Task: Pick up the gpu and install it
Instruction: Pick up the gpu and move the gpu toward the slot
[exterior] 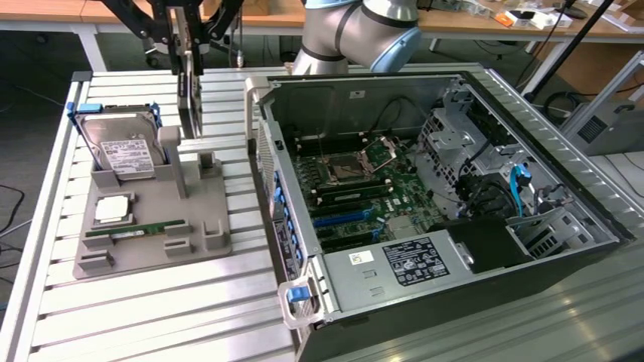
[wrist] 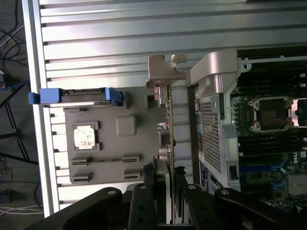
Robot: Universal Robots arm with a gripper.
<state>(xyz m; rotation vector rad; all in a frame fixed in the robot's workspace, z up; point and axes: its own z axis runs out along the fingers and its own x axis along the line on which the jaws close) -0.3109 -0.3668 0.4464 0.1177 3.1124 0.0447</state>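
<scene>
Broadly, a table (exterior: 151, 317) of ribbed metal slats carries everything, and the biggest thing on it is an open computer case (exterior: 503, 309) lying on its side toward the exterior view's right, with its motherboard (exterior: 372, 188) facing up. The grey robot arm (exterior: 352, 30) reaches in from behind the case. A grey holder (exterior: 151, 241) sits on the table just beside the case, toward the exterior view's left. The gpu (exterior: 187, 98) hangs upright in the air over the holder's tall post, between the case wall and the hard drive (exterior: 126, 151), which leans in its blue-edged cradle. From the wrist view the card is seen edge-on, with its silver bracket (wrist: 163, 72) at the far end. The jaws stand mostly closed and pinch the gpu by its upper part, their black fingers (wrist: 144, 206) pressed to its two faces. Its lower edge is clear of the holder. A slim green memory stick (exterior: 136, 228) stands on its long edge in the holder, with a square processor chip (exterior: 111, 211) near it.
</scene>
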